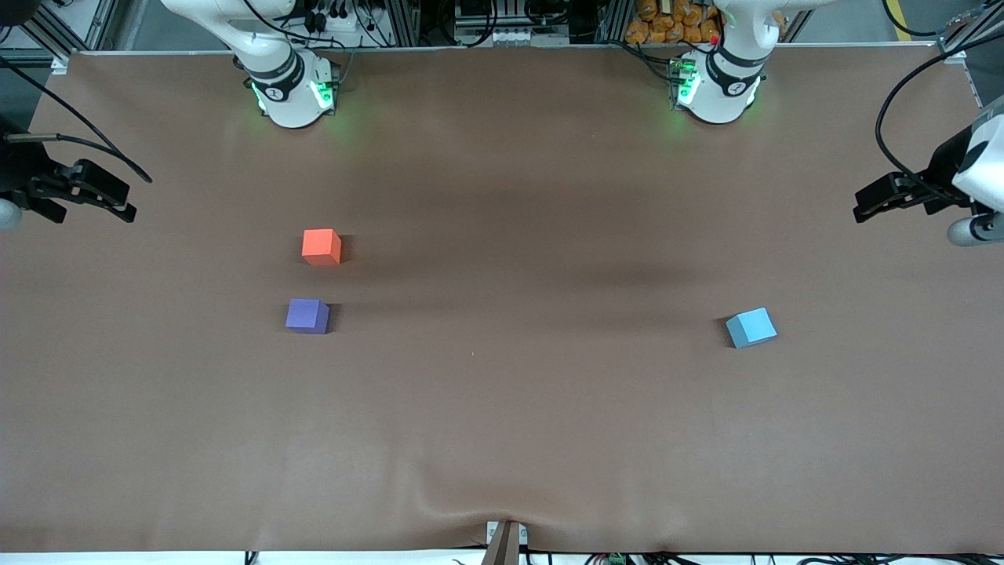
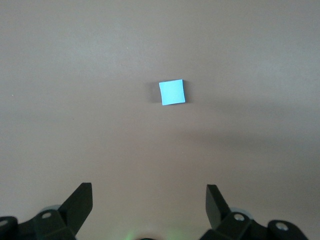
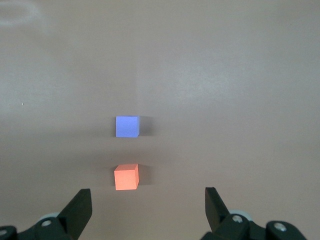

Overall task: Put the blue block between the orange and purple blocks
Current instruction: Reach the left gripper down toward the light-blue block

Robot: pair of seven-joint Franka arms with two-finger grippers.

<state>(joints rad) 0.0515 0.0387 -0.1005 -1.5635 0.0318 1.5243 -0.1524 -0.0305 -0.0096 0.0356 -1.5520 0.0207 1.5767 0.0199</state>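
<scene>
The blue block (image 1: 751,327) (image 2: 172,92) lies alone on the brown table toward the left arm's end. The orange block (image 1: 321,246) (image 3: 126,177) and the purple block (image 1: 307,316) (image 3: 127,126) sit toward the right arm's end. The purple one is nearer the front camera, with a narrow gap between them. My left gripper (image 1: 859,205) (image 2: 149,192) hangs open and empty, high over the left arm's end of the table. My right gripper (image 1: 125,200) (image 3: 148,196) hangs open and empty, high over the right arm's end.
Both arm bases (image 1: 294,90) (image 1: 715,86) stand along the table edge farthest from the front camera. A small bracket (image 1: 504,541) sticks up at the table's nearest edge. Wide bare cloth (image 1: 518,314) lies between the blue block and the other two.
</scene>
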